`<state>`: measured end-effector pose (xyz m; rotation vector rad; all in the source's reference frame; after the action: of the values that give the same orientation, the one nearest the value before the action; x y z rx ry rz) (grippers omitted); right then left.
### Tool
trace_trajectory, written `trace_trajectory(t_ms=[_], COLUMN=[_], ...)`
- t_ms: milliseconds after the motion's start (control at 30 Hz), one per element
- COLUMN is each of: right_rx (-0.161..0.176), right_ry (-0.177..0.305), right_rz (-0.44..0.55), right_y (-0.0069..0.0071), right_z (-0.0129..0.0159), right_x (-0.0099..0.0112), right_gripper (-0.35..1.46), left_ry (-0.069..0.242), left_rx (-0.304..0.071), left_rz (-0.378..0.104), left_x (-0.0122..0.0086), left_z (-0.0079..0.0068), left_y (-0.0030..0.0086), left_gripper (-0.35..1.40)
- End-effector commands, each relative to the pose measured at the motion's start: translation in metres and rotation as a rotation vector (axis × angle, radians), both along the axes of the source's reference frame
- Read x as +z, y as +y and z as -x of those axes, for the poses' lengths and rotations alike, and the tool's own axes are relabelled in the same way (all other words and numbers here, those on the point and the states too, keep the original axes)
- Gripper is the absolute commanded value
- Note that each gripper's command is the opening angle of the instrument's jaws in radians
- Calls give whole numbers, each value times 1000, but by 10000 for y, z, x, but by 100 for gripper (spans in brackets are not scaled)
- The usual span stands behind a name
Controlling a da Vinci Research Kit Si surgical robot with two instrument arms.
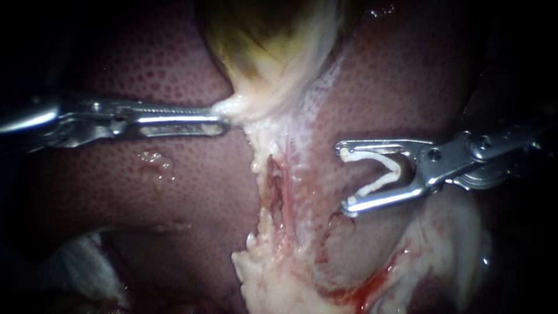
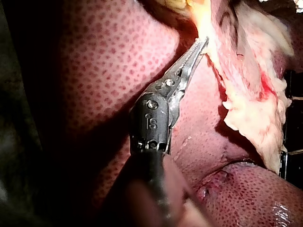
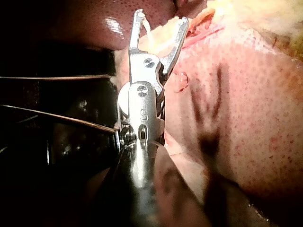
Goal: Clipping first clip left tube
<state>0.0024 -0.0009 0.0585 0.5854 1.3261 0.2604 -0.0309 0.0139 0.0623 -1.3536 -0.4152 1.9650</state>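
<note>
silver and slim, the left instrument (image 1: 224,124) has its jaws pinched on the pale white tissue (image 1: 243,110) under the yellow-green gallbladder (image 1: 273,40), over the dark red spotted liver (image 1: 163,64). the right instrument (image 1: 345,178) holds a white v-shaped plastic clip (image 1: 383,171), with both wide jaws touching it. the thin pink tube (image 1: 286,177) lies bare, near the clip's open mouth but apart. no clip is on it yet. i think moving in and squeezing are left.

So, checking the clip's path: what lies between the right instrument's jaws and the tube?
Between the clip and the tube, only bare pale tissue over the liver, seen in the endoscope view.
</note>
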Motion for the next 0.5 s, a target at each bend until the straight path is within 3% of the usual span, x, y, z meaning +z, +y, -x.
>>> trace_trajectory(t_ms=[33,200,500], right_rx=[0,1,2], right_ry=[0,-1,-2], right_rz=[0,0,4], right_y=[0,0,-3], right_z=[0,-1,-6], right_x=[0,0,7], right_gripper=[58,58,59], left_ry=[-8,-24,-30], left_rx=[-6,-26,-29], left_rz=[11,38,45], left_x=[-7,-31,-35], left_z=[-5,-22,-24], left_y=[3,10,9], left_gripper=[-35,-35,-35])
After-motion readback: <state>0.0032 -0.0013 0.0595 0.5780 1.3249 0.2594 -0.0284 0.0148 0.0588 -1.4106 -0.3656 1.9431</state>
